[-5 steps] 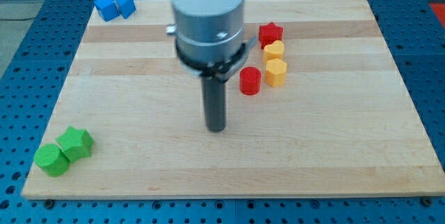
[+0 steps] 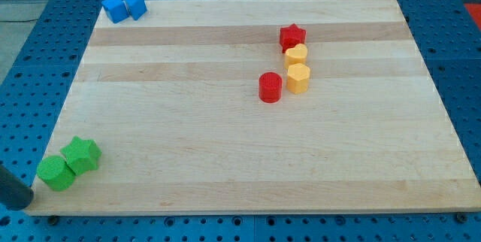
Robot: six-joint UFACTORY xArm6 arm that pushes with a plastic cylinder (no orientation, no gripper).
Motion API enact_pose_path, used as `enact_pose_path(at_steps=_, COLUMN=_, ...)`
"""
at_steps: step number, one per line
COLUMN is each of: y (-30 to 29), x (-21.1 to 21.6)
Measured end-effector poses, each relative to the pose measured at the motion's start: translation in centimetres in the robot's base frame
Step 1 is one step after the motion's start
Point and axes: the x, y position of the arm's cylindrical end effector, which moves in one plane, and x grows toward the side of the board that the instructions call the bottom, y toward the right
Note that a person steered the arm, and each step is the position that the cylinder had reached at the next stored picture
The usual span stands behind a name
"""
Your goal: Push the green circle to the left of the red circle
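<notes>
At the view's bottom-left edge, my tip (image 2: 22, 204) shows as a dark rod end off the desk (image 2: 188, 152), just left of the green circle (image 2: 55, 173), which touches the green star (image 2: 82, 155). There is no claw on this rod. The red circle (image 2: 270, 87) sits well apart, right of centre.

My tip (image 2: 22, 204) sits just left of the green circle (image 2: 55, 173).
</notes>
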Motion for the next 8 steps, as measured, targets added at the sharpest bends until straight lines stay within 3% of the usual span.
enact_pose_path(at_steps=3, y=2.1, x=-3.2)
enact_pose_path(at_steps=8, y=17.6, x=-4.3)
